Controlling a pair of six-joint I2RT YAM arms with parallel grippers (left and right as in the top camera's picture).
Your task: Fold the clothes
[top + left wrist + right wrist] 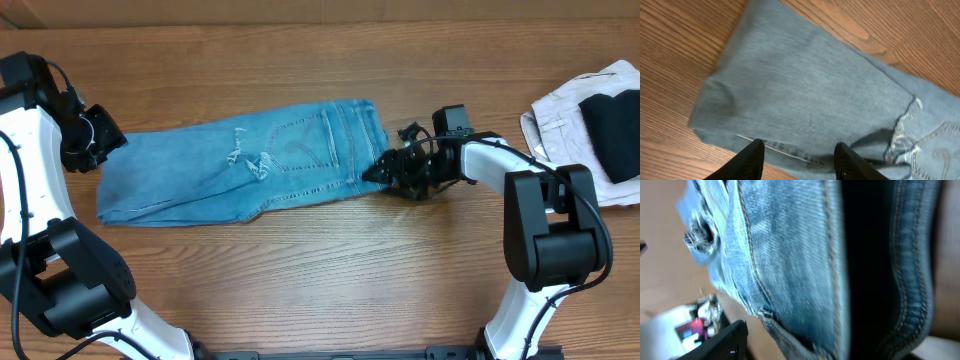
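Wood-grain table (pixel 330 270); folded light-blue denim jeans (pixel 250 165) lie flat left of centre, waistband to the right. Left gripper (pixel 799 149) about half open over the left end; right gripper (pixel 380 172) at the waistband (grip not discernible, since denim fills its camera). Off-white garment (pixel 560 110) under black garment (pixel 612 130), far right.

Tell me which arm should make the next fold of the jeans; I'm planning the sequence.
Probably the right. The right gripper sits at the waist edge of the jeans, denim filling its wrist view, so it could carry that end over. The left gripper hangs open above the folded leg end.
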